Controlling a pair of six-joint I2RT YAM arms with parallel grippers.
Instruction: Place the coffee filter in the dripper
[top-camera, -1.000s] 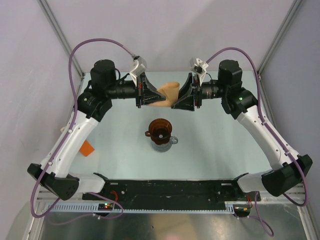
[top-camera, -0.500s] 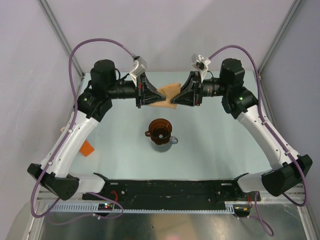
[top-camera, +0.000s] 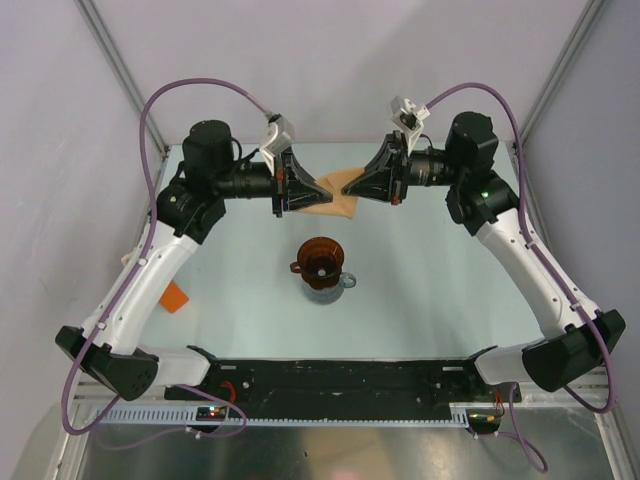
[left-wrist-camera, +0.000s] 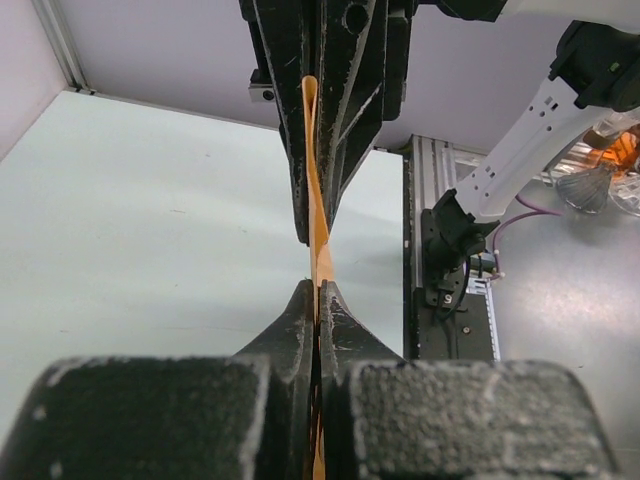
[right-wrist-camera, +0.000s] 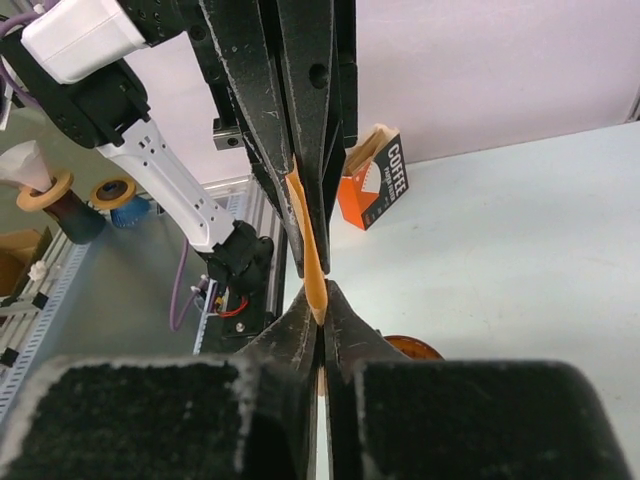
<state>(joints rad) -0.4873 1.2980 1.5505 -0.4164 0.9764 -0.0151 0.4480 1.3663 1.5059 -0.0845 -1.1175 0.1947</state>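
The coffee filter (top-camera: 338, 194), thin tan paper, hangs in the air above the back of the table, stretched flat between both grippers. My left gripper (top-camera: 310, 195) is shut on its left edge. My right gripper (top-camera: 354, 190) is shut on its right edge. In the left wrist view the coffee filter (left-wrist-camera: 320, 262) shows edge-on, running from my left gripper (left-wrist-camera: 317, 296) up into the other arm's fingers (left-wrist-camera: 300, 130). The right wrist view shows the same filter (right-wrist-camera: 309, 255) pinched in my right gripper (right-wrist-camera: 320, 300). The dripper (top-camera: 320, 259), dark reddish-brown, stands below and nearer, its rim (right-wrist-camera: 404, 347) just showing.
The dripper sits on a clear glass jug (top-camera: 340, 284) at the table's middle. A small orange box (top-camera: 175, 297) lies at the left edge of the table, and shows as an orange coffee box (right-wrist-camera: 372, 180) in the right wrist view. Black arm bases line the near edge.
My right gripper has shut on the filter's right edge and drawn slightly up and right. The filter is still a flat sheet, now held at both sides.
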